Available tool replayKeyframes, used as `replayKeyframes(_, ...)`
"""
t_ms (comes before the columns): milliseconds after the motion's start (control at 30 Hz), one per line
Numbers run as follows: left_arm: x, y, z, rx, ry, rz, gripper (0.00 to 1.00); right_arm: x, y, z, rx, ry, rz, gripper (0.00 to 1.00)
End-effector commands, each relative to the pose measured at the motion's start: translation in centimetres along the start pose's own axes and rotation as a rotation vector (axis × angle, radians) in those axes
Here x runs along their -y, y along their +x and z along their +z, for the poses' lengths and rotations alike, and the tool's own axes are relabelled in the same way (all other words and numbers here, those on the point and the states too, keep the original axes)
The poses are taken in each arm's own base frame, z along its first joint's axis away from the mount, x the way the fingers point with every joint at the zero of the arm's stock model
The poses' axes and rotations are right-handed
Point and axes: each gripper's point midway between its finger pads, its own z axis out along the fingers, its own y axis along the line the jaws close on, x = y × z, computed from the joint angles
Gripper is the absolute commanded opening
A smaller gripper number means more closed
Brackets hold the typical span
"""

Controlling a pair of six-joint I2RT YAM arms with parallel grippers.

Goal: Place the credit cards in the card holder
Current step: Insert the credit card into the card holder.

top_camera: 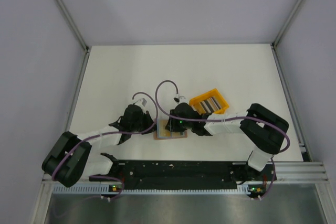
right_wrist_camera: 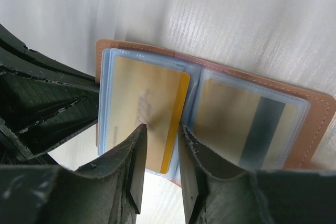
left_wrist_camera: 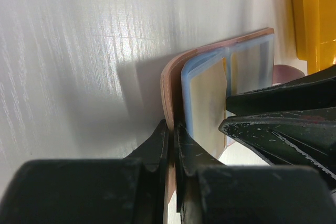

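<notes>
The tan card holder (top_camera: 169, 130) lies open on the table between my two grippers. My left gripper (left_wrist_camera: 172, 127) is shut on the edge of its tan cover (left_wrist_camera: 169, 82), lifting that side. My right gripper (right_wrist_camera: 161, 128) hovers open just above the clear inner sleeves, nothing between its fingers. A gold credit card (right_wrist_camera: 144, 103) sits in the left sleeve. A second card with a grey stripe (right_wrist_camera: 252, 124) sits in the right sleeve. More credit cards (top_camera: 209, 103) stand on edge in a yellow tray.
The yellow tray (top_camera: 199, 99) with raised walls stands just right of and behind the holder, close to the right wrist. My right fingers (left_wrist_camera: 278, 124) crowd the left wrist view, and the left fingers (right_wrist_camera: 47, 103) show in the right wrist view. A metal rail (top_camera: 210, 169) runs along the near edge.
</notes>
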Motion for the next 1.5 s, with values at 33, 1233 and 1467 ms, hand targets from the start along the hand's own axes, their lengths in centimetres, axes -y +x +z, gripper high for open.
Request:
replayKeyframes(33, -0.6, -0.3, 0.1, 0.014, -0.030, 0.020, 0.00, -2.0, 0.0, 0.3, -0.008, -0.062, -0.026, 0.24)
replayKeyframes(1233, 0.2, -1.5, -1.9, 0.016, -0.074, 0.058, 0.00, 3.2, -3.1, -5.3, 0.112, 0.210, -0.187, 0.44)
replayKeyframes(1467, 0.3, -1.6, -1.8, 0.016, -0.069, 0.061, 0.00, 3.3, -2.6, -4.7, 0.094, 0.226, -0.190, 0.45)
